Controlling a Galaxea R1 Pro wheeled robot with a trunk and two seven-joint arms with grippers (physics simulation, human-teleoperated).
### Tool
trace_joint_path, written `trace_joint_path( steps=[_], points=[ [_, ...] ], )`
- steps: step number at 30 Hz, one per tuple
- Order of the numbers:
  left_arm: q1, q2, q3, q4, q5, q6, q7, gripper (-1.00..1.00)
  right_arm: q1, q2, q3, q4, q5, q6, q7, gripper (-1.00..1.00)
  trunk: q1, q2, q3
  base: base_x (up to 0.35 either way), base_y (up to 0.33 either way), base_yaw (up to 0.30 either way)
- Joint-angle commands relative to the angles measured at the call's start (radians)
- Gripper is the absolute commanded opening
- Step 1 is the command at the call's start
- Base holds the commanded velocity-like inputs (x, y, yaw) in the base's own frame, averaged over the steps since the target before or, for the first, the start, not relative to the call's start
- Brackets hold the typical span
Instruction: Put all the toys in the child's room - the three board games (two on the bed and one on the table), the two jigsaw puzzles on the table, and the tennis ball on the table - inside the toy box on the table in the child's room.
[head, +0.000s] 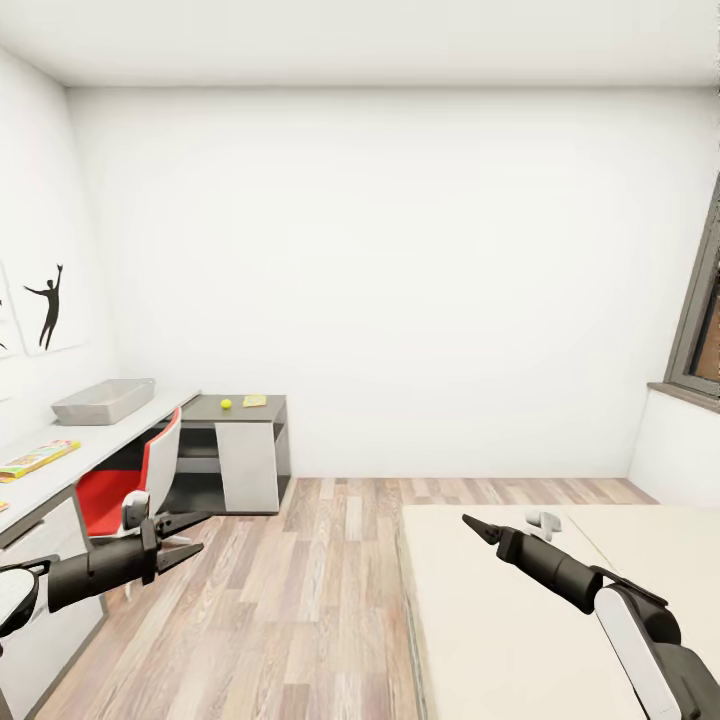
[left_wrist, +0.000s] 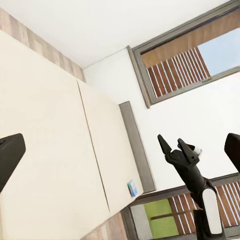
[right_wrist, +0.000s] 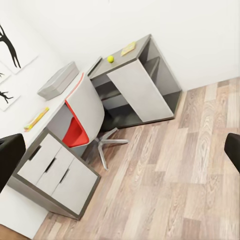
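The toy box (head: 104, 400) sat on the white table (head: 120, 428) against the left wall, open and light grey, placed where both arms could later reach over its rim. A flat yellow-edged box (head: 38, 457), probably a board game, lay nearer me on the same top, partly cut off by the frame edge. On the lower dark cabinet end, the tennis ball (head: 226, 403) rested just beside a thin yellowish board (head: 255, 400); I judged it a jigsaw, but its pattern was too small to read. A red chair (head: 135, 475) was tucked under the table between those two groups.

The bed (head: 520, 620) filled the lower right. In the left wrist view a small blue box (left_wrist: 132, 188) lay near the headboard end of the mattress, most likely a game.

I held both arms forward and level, clear of furniture, as suits travel. The left gripper (head: 185, 537) had its fingers apart and carried nothing. The right gripper (head: 478, 526) was wide open and empty, though seen edge-on in the head view.

No toy was in the box as far as I could see; its interior was hidden by its near wall.
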Motion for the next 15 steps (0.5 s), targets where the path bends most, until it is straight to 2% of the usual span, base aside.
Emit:
trace_joint_path(
  steps=[1, 8, 11, 15],
  points=[
    [-0.001, 0.001, -0.001, 0.001, -0.005, 0.001, -0.007, 1.00, 0.000, 0.000, -0.001, 0.000, -0.005, 0.007, 0.001, 1.00, 0.000, -0.001, -0.001, 0.000, -0.298, 0.000],
    [-0.001, 0.001, -0.001, 0.001, -0.005, 0.001, -0.007, 1.00, 0.000, 0.001, -0.001, 0.000, -0.005, 0.007, 0.001, 1.00, 0.000, -0.001, -0.001, 0.000, -0.298, 0.000],
    [-0.001, -0.016, -0.003, 0.000, -0.005, 0.000, -0.006, 1.00, 0.000, 0.005, 0.000, -0.017, -0.006, 0.008, 0.003, 1.00, 0.000, -0.001, -0.001, 0.000, -0.043, 0.000],
    [-0.001, -0.019, -0.003, 0.000, -0.005, 0.000, -0.006, 1.00, 0.000, 0.005, 0.000, -0.018, -0.006, 0.008, 0.003, 1.00, 0.000, -0.001, -0.001, 0.000, -0.062, 0.000]
  ],
)
